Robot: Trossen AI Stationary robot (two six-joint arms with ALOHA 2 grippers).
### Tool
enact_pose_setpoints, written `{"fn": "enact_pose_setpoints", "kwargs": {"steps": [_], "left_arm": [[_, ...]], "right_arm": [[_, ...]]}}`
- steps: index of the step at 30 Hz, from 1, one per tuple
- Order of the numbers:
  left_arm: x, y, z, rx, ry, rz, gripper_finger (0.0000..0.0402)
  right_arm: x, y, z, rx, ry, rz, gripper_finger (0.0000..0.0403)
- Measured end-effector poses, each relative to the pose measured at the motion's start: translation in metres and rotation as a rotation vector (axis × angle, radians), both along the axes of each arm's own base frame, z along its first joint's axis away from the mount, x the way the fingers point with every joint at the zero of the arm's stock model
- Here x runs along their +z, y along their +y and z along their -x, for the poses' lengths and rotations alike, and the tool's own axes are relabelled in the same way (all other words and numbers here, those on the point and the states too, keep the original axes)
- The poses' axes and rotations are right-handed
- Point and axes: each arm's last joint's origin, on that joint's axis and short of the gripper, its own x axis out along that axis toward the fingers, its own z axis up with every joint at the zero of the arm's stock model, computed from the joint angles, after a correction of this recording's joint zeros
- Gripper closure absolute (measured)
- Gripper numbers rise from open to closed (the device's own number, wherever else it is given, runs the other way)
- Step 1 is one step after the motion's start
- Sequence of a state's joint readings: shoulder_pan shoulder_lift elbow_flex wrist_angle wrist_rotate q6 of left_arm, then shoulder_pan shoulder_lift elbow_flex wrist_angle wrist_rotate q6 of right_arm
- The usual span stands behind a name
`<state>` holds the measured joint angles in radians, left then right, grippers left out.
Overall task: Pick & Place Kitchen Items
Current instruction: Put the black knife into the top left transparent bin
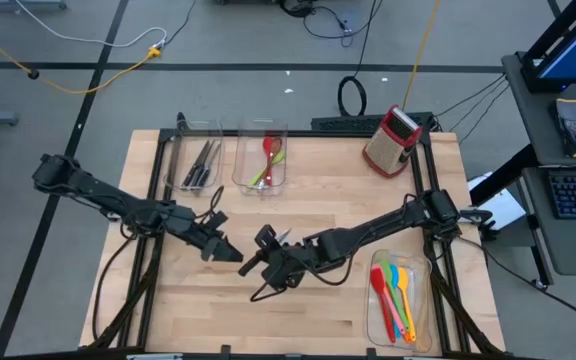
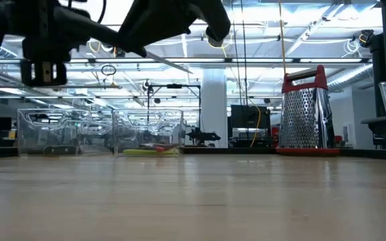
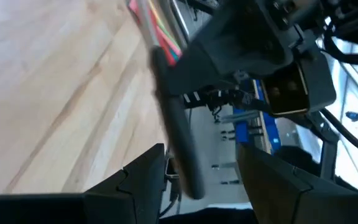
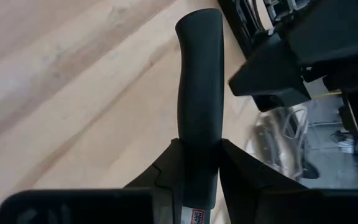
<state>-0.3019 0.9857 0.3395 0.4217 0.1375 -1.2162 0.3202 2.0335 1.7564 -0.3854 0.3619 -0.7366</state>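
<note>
A black-handled steel knife (image 4: 199,74) is held above the middle of the table by my right gripper (image 4: 197,149), which is shut on it and also shows in the high view (image 1: 268,262). The handle points toward my left gripper (image 1: 226,250). My left gripper (image 3: 201,155) is open, and its fingers stand on either side of the handle's free end (image 3: 188,177) without touching it. The steel blade (image 2: 169,63) shows as a thin line in the low view, well above the tabletop. My right gripper pinches the knife's black handle at its blade end (image 4: 197,134) between its two fingers. The fingers come slanting down from the table's right and lie along the knife. The handle's free end sticks out ahead of the fingers, and the knife is lifted clear of the table.
A clear bin with black-handled knives (image 1: 200,165) and another with red and green utensils (image 1: 265,160) stand at the far edge. A red box grater (image 1: 393,140) stands at the far right. A clear bin of coloured spatulas (image 1: 398,300) sits at the near right.
</note>
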Motion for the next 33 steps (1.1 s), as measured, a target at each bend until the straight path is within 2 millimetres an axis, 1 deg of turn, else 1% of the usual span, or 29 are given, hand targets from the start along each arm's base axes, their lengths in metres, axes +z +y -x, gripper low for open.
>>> {"fn": "enact_pose_setpoints", "kwargs": {"steps": [6,14,18,21,29,33], "left_arm": [[0.011,-0.007,-0.019,-0.049,-0.021,-0.053,0.0195],[0.008,-0.013,-0.037,-0.086,0.056,-0.071,0.0195],[0.005,-0.015,-0.041,-0.096,0.066,-0.088,0.0195],[0.005,-0.011,-0.042,-0.09,0.062,-0.101,0.0195],[0.014,0.009,-0.042,-0.031,0.006,-0.139,0.0195],[0.009,0.014,-0.041,-0.044,0.074,-0.122,0.0195]], "right_arm": [[0.0,-0.001,0.0,0.006,0.005,0.02,0.0336],[-0.002,0.002,0.003,0.032,0.031,0.038,0.0336],[-0.003,0.006,0.005,0.04,0.049,0.046,0.0336],[-0.004,0.007,0.006,0.036,0.058,0.05,0.0336],[-0.004,0.013,0.009,0.006,0.062,0.022,0.0336],[-0.003,0.012,0.01,-0.014,0.054,0.053,0.0336]]}}
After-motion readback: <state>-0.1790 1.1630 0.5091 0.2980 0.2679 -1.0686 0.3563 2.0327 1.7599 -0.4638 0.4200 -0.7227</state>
